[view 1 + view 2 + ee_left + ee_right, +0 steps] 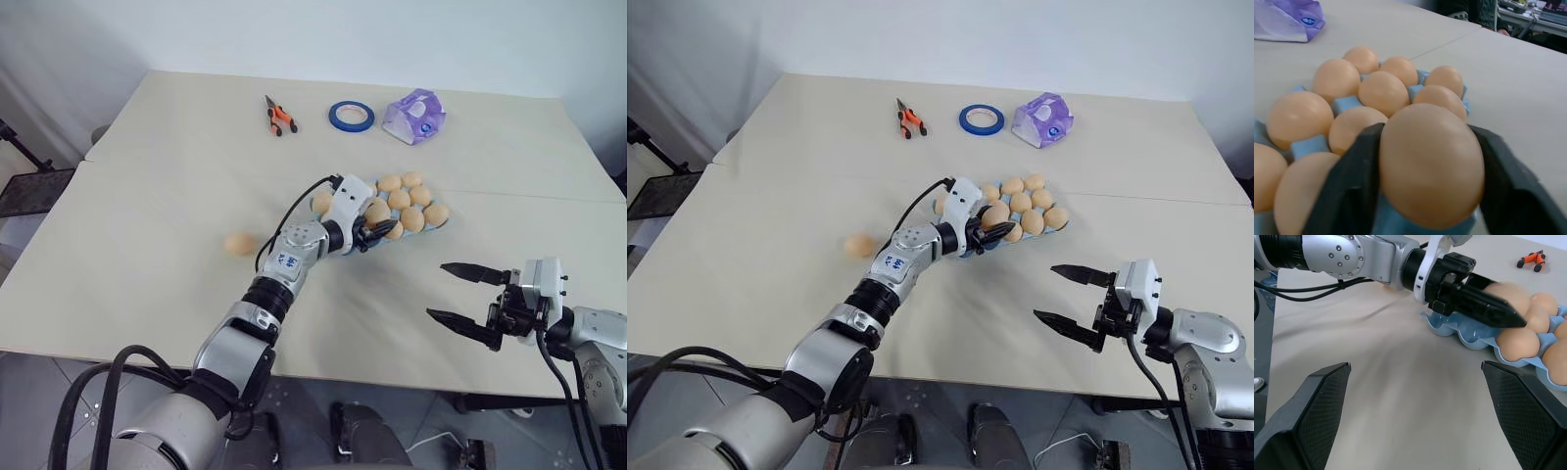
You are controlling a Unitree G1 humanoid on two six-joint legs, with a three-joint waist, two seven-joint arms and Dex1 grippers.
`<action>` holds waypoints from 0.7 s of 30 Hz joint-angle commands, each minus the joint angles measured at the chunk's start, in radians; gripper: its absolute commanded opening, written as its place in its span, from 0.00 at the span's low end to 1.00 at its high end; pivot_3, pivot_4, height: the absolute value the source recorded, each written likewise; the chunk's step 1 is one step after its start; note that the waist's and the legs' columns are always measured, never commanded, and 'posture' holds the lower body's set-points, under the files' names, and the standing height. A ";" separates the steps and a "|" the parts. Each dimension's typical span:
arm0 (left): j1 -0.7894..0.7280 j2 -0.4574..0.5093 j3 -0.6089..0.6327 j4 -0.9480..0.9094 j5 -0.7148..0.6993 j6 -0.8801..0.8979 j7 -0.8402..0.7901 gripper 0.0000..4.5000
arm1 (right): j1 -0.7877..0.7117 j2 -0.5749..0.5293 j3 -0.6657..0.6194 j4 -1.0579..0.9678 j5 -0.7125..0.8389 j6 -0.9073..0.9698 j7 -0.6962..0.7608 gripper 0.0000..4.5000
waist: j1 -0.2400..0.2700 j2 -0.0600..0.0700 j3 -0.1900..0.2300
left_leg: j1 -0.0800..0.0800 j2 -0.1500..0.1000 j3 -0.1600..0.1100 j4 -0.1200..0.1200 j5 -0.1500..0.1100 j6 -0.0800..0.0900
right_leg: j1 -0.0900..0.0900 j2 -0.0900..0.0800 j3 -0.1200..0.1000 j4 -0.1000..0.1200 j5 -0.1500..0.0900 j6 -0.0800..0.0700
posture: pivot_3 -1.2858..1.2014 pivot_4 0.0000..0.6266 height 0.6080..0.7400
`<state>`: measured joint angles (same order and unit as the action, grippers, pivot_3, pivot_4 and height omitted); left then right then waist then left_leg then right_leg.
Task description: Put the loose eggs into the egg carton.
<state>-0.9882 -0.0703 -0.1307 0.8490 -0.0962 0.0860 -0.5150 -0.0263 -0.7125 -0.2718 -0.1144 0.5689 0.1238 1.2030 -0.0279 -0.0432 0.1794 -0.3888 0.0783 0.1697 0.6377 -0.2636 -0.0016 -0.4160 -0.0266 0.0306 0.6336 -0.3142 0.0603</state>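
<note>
Now the egg [1431, 164] sits between my left pincer [376, 233] fingers, over the egg carton [1476, 339]. One loose egg [238, 243] lies on the counter [176, 176], nearer my left arm; my right pincer [458, 292] stands apart.

The loose eggs have a plain light tan-orange shell, both the one on the desk [238, 243] and the one between the black fingers of the left pincer [1431, 164]. The egg carton [1464, 335] is light blue. The desk [176, 166] is pale beige and unpatterned. The pliers [279, 116] have orange and black handles, the tape ring [351, 116] is blue, and the plastic packet [413, 116] is purple and white with a dark blue mark. The right pincer [458, 294] is black, with a fine mesh texture on its finger pads [1312, 411].
</note>
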 commanded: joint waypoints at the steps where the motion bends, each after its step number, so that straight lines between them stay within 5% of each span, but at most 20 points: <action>1: 0.009 -0.004 0.006 -0.063 0.006 0.018 0.008 0.89 | -0.059 0.012 -0.040 0.051 -0.024 -0.053 -0.063 1.00 | -0.003 0.000 0.000 | 0.000 0.000 0.000 0.001 0.000 0.001 | 0.000 0.000 0.001 0.000 0.000 0.000 | 0.52 0.24 1.00; 3: 0.017 -0.004 0.005 -0.084 0.006 0.038 0.005 1.00 | -0.069 0.014 -0.045 0.070 -0.020 -0.058 -0.067 1.00 | -0.002 0.001 0.000 | 0.001 0.000 0.001 0.003 -0.001 0.003 | 0.000 0.000 0.001 0.001 0.001 0.001 | 0.52 0.24 1.00; 12: 0.055 0.026 0.032 -0.302 -0.050 0.156 -0.036 1.00 | -0.098 0.027 -0.055 0.080 0.003 -0.059 -0.104 1.00 | -0.003 0.002 0.001 | 0.000 0.001 0.001 0.007 -0.002 0.004 | 0.001 0.000 0.002 0.005 0.001 0.001 | 0.52 0.24 1.00; 21: 0.384 0.258 0.019 -0.924 -0.153 0.455 -0.137 1.00 | -0.043 -0.003 -0.074 0.060 0.045 -0.015 -0.058 1.00 | -0.005 0.007 0.000 | 0.003 0.004 0.002 0.008 -0.001 -0.002 | 0.001 0.002 0.003 0.010 -0.001 -0.001 | 0.52 0.24 1.00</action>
<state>-0.6209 0.1758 -0.1147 0.0325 -0.2163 0.4949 -0.6354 -0.0739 -0.6973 -0.3229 -0.0311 0.5908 0.1008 1.1312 -0.0324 -0.0363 0.1799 -0.3859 0.0823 0.1719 0.6454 -0.2646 -0.0035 -0.4151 -0.0251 0.0334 0.6441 -0.3150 0.0594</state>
